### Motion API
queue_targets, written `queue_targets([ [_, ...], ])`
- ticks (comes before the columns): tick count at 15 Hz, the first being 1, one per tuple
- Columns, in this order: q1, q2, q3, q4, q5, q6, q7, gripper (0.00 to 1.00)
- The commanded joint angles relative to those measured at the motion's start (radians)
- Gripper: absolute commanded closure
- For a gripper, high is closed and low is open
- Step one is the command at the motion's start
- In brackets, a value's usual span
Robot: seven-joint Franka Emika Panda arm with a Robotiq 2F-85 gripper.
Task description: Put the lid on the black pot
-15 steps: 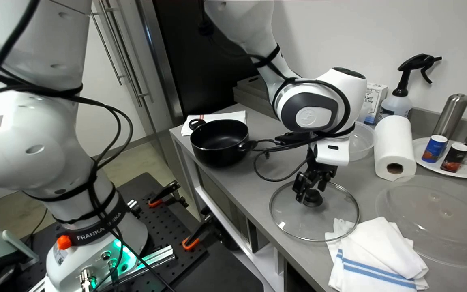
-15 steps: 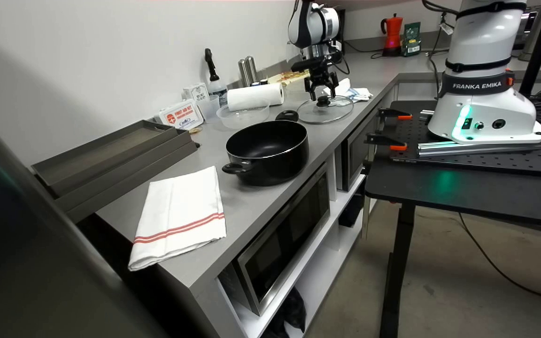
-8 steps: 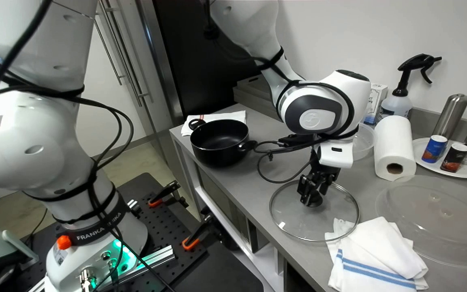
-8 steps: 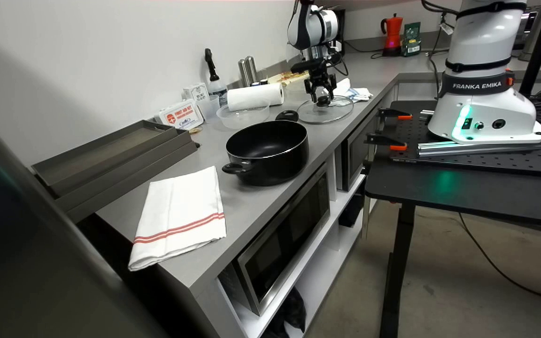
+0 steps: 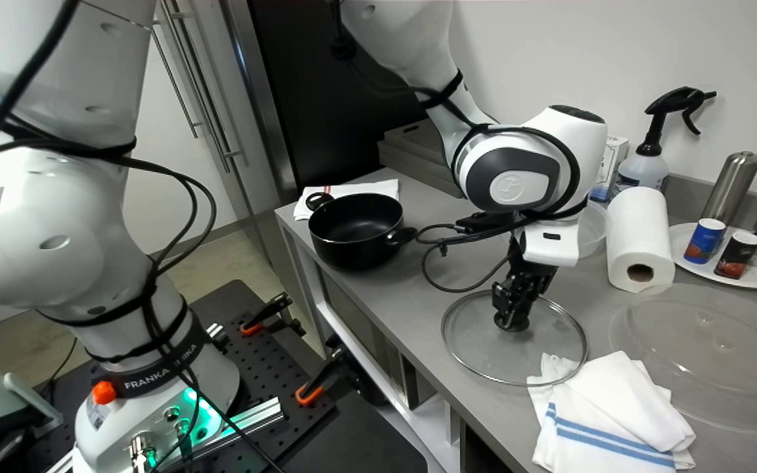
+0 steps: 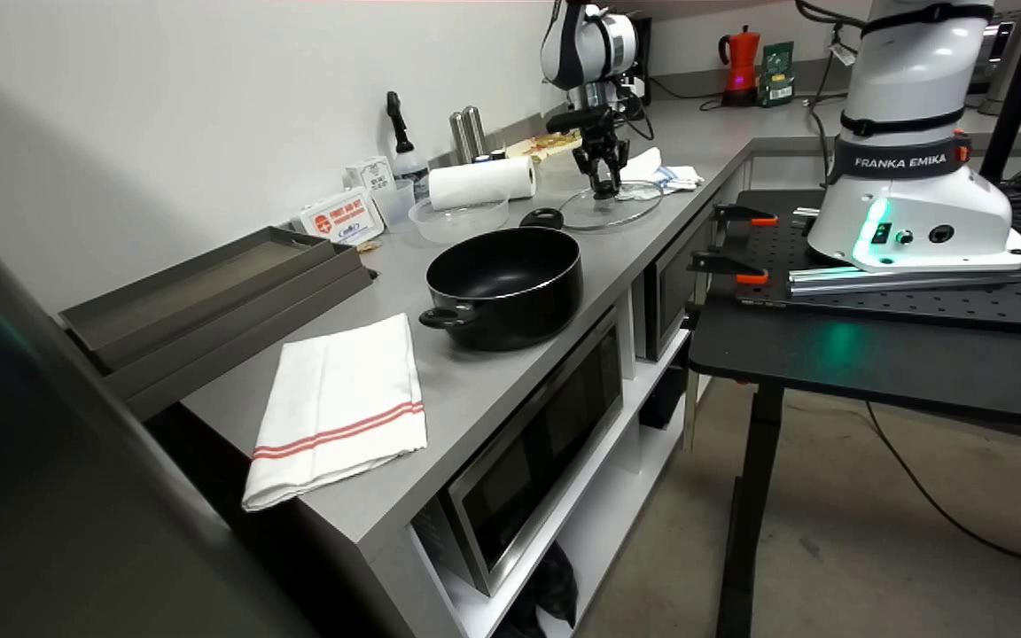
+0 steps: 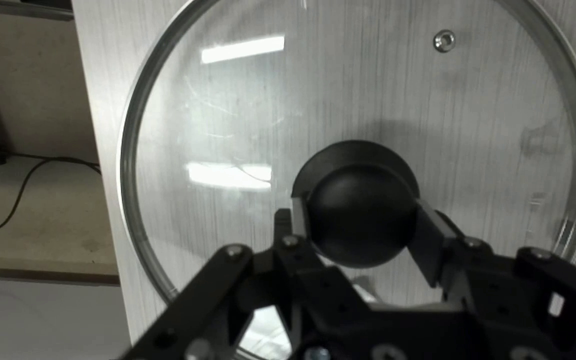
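The black two-fingered tool (image 7: 364, 232) is holding the round black knob (image 7: 362, 212) at the centre of the round clear glass lid with a thin metal rim (image 5: 508, 351). Its jaws are standing drawn in to the knob's width; in the wrist view the dark grey pads (image 7: 300, 220) are pressing, it seems, at about nine o'clock and between three and four o'clock on the knob. The lid is lying about level at the grey table (image 5: 411, 309); whether it is resting wholly there or just leaving the surface, I cannot tell. In an exterior view its rim is overlapping a corner of the folded white cloth with blue stripes (image 5: 605, 417) between four and five o'clock.

In that same view the fairly deep round black pot with two side handles (image 5: 352, 255) is sitting uncovered on the table at ten o'clock from the lid, well apart, with one handle (image 5: 401, 236) pointing to about three o'clock.

I am judging the step in hand to be the grasp, with the carrying and covering not yet done. The next move is calling for a straight, level lift that is freeing the rim from the cloth, then a carry towards ten o'clock, above the handle and the pot's edge, before centring and lowering gently. With one central hold, the lid may be tilting on the way.
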Motion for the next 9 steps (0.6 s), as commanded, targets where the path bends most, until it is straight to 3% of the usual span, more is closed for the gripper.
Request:
queue_targets([
  [1,0.002,-0.006,-0.001,0.0,0.02,0.002,-0.004,0.74],
  [9,0.03,-0.192,-0.014,-0.126,-0.006,0.112,-0.044,0.74],
])
